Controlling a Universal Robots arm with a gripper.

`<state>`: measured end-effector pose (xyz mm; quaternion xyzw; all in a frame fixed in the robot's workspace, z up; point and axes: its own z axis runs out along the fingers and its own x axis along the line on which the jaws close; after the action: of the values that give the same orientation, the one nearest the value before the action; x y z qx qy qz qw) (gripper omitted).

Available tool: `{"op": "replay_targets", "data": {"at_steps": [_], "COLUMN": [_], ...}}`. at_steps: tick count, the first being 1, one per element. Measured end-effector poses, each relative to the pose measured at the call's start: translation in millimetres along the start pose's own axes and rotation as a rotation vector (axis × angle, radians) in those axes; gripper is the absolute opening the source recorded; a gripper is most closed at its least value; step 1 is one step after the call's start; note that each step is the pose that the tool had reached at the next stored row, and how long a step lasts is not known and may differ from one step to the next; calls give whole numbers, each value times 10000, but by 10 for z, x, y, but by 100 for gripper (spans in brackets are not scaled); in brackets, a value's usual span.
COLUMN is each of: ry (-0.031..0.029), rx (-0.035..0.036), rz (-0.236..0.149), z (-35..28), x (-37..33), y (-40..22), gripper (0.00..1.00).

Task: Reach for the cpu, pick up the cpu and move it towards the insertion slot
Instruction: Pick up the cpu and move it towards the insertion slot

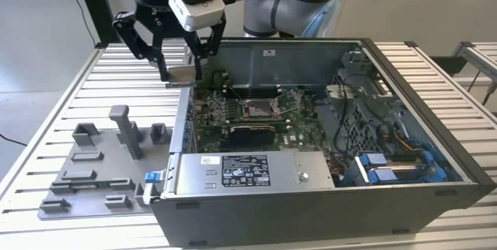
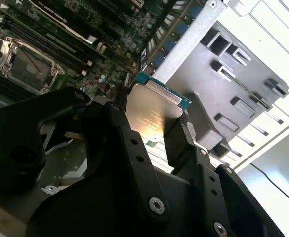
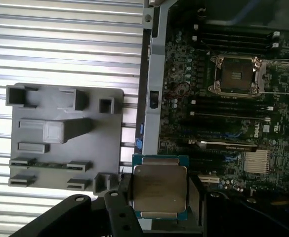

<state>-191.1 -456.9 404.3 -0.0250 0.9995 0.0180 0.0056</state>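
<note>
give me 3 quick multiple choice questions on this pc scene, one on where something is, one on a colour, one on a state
1. The insertion slot is: A empty; B filled; C covered over.
2. The cpu is: A seated in the insertion slot; B held in the gripper at the computer case wall; C lying loose outside the case.
3. The cpu's top is: A black; B red; C silvery.

Answers:
1 A, its brownish centre lies bare in the first wrist view.
2 B, the fingers flank it on both sides, well clear of the slot.
3 C, the metal lid shines pale in both wrist views.
</note>
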Motion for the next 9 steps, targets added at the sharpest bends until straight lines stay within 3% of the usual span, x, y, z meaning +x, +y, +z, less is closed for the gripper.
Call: {"op": "replay_targets", "data": {"at_steps": [9], "ry": [1], "rx": [1], "rz": [-1], "z": [1], "x": [-107], "y": [-5], "gripper": [0]}}
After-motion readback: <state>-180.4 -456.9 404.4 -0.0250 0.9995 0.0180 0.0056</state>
